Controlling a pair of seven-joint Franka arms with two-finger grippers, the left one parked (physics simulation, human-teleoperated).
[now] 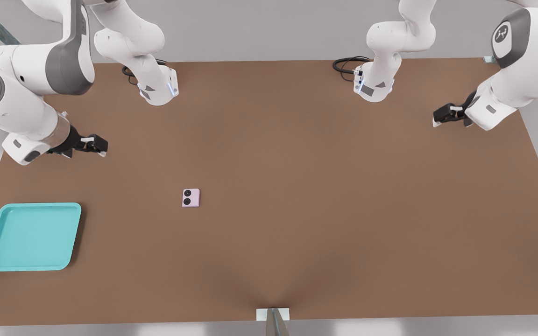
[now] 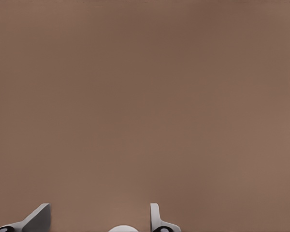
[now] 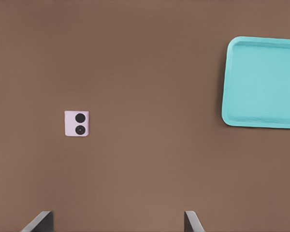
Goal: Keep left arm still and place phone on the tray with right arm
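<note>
The phone, a small pale pink slab with two black lenses, lies flat on the brown table a little left of centre in the front view. The turquoise tray rests near the front-left corner with nothing in it. My right arm's gripper hovers above the table at the front view's left, behind the tray and well left of the phone, open and holding nothing. The right wrist view looks down on the phone and part of the tray, with the gripper and its fingertips spread wide.
Two white arm bases stand at the table's far edge, each with a black cable beside it. The parked left arm's gripper hangs at the front view's right. A small bracket sits at the near edge.
</note>
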